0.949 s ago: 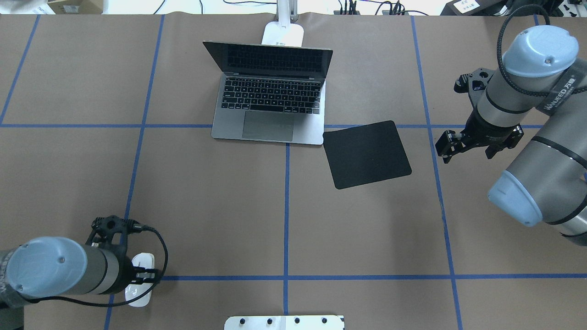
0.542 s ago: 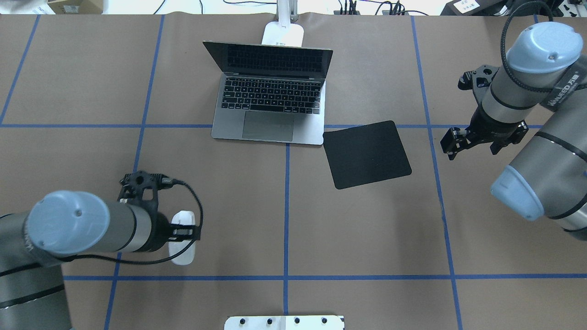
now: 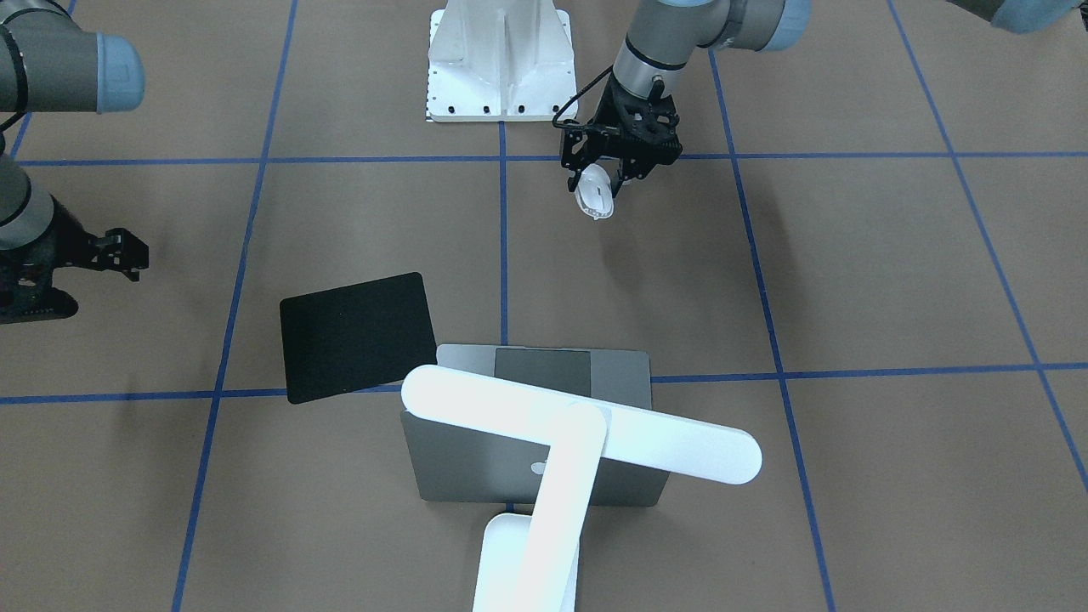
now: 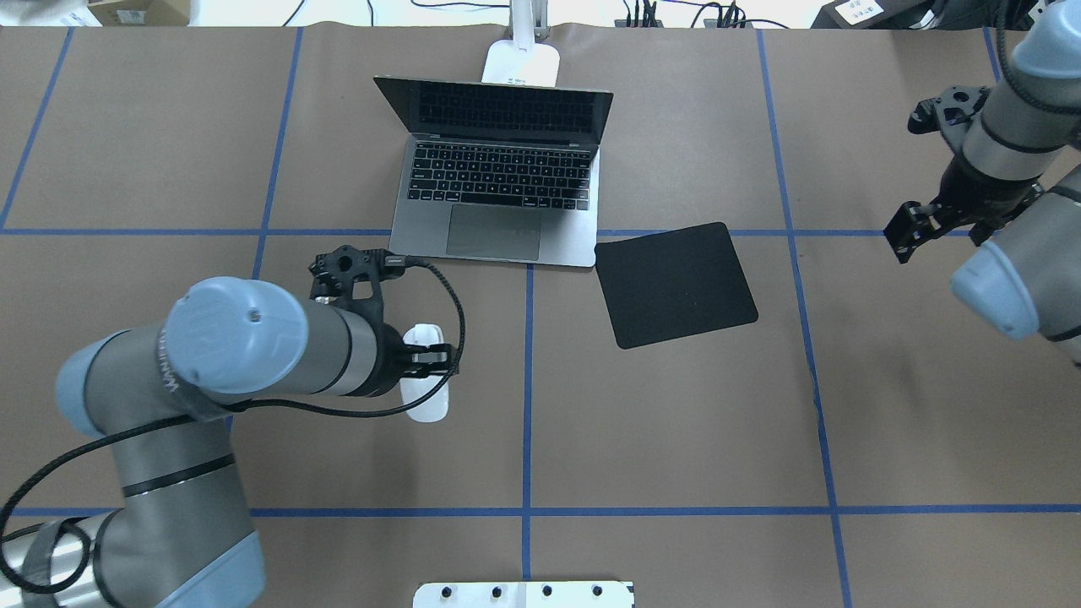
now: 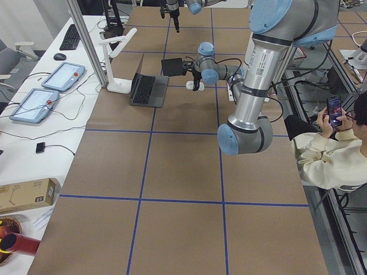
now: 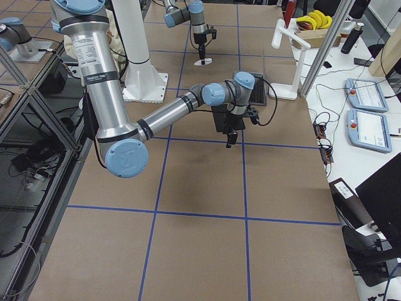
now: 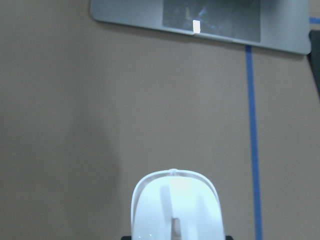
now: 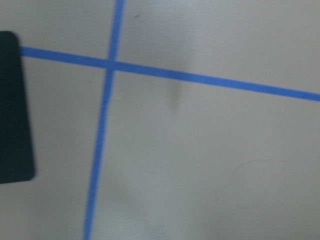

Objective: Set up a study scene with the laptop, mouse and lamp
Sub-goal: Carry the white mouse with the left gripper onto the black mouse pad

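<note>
At the left side of the table (image 4: 127, 152), the left arm reaches toward the middle. The left gripper (image 4: 429, 359) is closed on the mouse (image 4: 426, 407) and grips it by the two long sides. In the left wrist view the white shell of the mouse (image 7: 176, 205) fills the bottom centre, with its narrow end pointing to the far side. In the front-facing view the mouse (image 3: 593, 194) hangs tilted under the left gripper (image 3: 608, 170), and its shadow lies apart from it on the brown paper, so it seems to be lifted. The mouse is near the laptop's front left corner but does not touch it. It is left of the middle blue tape line (image 4: 528, 380).

In the centre, on the far half, the laptop (image 4: 494, 203) stands open with a dark screen and its keyboard facing the robot. Directly behind it, at the far edge, is the flat base of the lamp (image 4: 521, 63). The long bar head of the lamp (image 3: 578, 425) is seen well from the front camera. At the near edge in the centre is a white pedestal plate (image 4: 524, 594).

Just beside the laptop's near right corner lies a black square pad (image 4: 676, 283), a little turned.

At the far right, the right gripper (image 3: 81, 276) hangs over bare paper, well apart from the pad. Its fingers (image 3: 119, 251) stand apart and hold nothing.
</note>
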Tool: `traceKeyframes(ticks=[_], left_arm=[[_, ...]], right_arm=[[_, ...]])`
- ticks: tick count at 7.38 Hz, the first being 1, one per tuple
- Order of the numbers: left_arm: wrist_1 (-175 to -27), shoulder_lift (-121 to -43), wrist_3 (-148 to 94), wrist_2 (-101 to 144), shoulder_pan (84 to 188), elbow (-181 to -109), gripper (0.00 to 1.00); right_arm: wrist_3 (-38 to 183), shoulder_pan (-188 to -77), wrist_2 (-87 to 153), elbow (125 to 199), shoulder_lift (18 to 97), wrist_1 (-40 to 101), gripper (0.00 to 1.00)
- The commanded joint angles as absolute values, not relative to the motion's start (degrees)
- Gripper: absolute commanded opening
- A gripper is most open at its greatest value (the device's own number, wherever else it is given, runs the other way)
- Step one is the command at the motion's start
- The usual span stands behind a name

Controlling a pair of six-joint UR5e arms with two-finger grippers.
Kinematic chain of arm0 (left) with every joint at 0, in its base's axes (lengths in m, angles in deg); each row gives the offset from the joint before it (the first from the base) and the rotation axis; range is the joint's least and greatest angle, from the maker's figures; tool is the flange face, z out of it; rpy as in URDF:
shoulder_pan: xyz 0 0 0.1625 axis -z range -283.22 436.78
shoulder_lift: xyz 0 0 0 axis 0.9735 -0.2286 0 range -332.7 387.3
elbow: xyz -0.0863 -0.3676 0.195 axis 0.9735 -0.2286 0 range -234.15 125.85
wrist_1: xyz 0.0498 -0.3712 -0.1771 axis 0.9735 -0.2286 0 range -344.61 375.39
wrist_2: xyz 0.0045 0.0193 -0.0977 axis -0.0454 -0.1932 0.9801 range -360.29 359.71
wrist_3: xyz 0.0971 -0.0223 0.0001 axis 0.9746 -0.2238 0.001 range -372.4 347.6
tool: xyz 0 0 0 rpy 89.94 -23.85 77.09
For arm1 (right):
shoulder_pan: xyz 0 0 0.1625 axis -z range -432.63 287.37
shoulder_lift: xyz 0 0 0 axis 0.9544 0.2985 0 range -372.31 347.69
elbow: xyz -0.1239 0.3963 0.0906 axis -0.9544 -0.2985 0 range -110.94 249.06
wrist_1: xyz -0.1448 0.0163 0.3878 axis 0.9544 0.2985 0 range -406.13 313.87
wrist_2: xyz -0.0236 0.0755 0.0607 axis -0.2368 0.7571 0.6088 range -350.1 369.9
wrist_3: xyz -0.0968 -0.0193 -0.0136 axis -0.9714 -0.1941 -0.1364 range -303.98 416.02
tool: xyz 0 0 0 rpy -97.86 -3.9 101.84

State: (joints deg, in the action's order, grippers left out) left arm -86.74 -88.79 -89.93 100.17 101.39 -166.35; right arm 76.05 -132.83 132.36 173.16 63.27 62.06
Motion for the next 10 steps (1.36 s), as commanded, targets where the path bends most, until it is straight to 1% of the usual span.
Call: traceKeyframes(ticks=[1, 3, 4, 6, 8, 9, 10], left_arm=[[-86.38, -96.93, -93.86, 99.3, 101.39, -160.79, 0.02], [-86.56, -106.59, -97.11, 96.14, 101.22, -151.75, 0.02], [-86.56, -112.73, -98.26, 94.21, 101.22, -145.44, 0.02], [-87.35, -120.49, -100.2, 90.96, 100.6, -135.23, 0.02], [-93.2, -126.74, -102.31, 83.34, 98.86, -123.2, 0.02], [-95.15, -128.51, -103.45, 80.07, 97.8, -118.88, 0.02], [-96.56, -128.61, -103.63, 76.39, 95.96, -117.18, 0.02]], right_arm=[[65.46, -138.18, 133.3, 168.83, 64.49, 61.89, 1.0], [56.85, -141.7, 133.21, 165.75, 65.9, 61.8, 1.0], [52.72, -142.93, 132.95, 165.74, 67.56, 61.72, 1.0], [52.06, -145.4, 133.56, 164.78, 67.84, 60.84, 1.0], [54.16, -145.93, 133.56, 165.12, 67.84, 60.75, 1.0], [54.26, -146.28, 133.56, 165.13, 67.67, 60.75, 1.0], [54.7, -146.55, 133.56, 165.21, 67.4, 60.49, 1.0]])
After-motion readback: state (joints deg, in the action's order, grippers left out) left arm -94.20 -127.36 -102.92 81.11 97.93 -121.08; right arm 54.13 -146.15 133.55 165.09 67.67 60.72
